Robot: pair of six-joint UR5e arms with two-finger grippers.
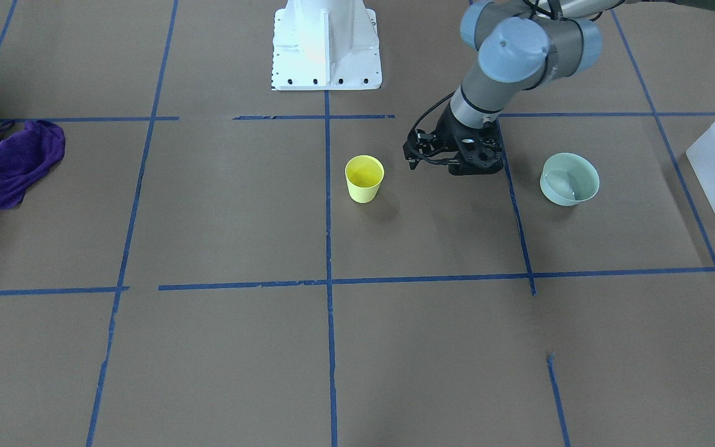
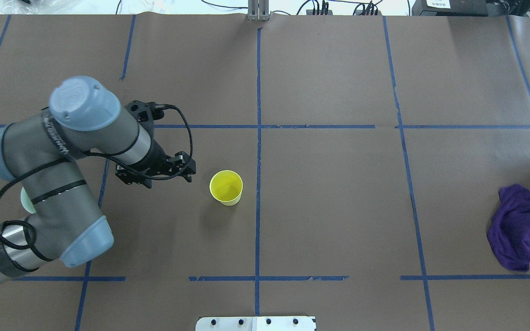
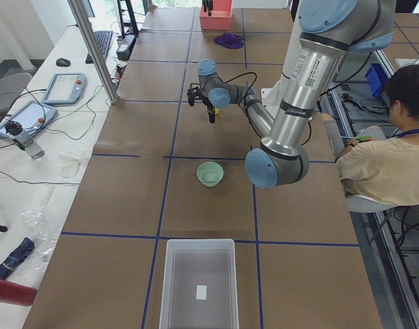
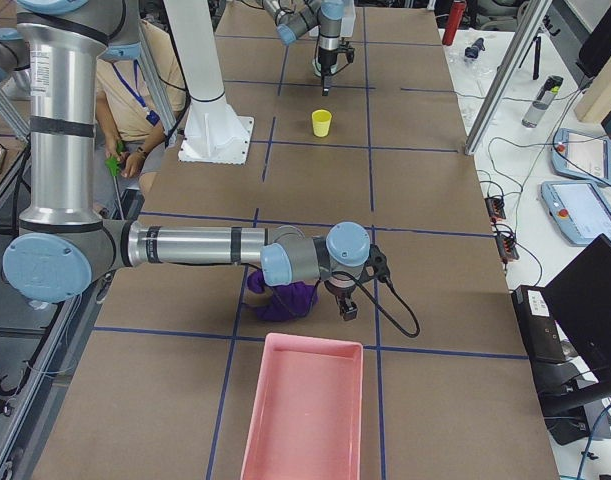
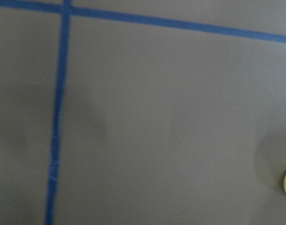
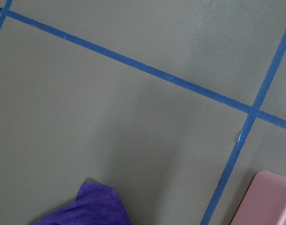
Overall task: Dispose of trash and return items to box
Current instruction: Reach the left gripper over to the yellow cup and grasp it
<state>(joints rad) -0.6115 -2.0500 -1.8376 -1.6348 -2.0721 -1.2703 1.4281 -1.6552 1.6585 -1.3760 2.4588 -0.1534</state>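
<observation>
yellow cup (image 4: 322,123) upright, purple cloth (image 4: 283,300) near tray (image 4: 303,420)

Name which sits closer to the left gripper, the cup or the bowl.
The yellow cup. It and the left gripper share one side of a blue tape line; the mint bowl sits across it, farther off.

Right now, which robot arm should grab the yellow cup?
Probably the left arm. The left gripper hovers just beside the yellow cup, on the same side of the table. The right gripper is far off, near the purple cloth.
</observation>
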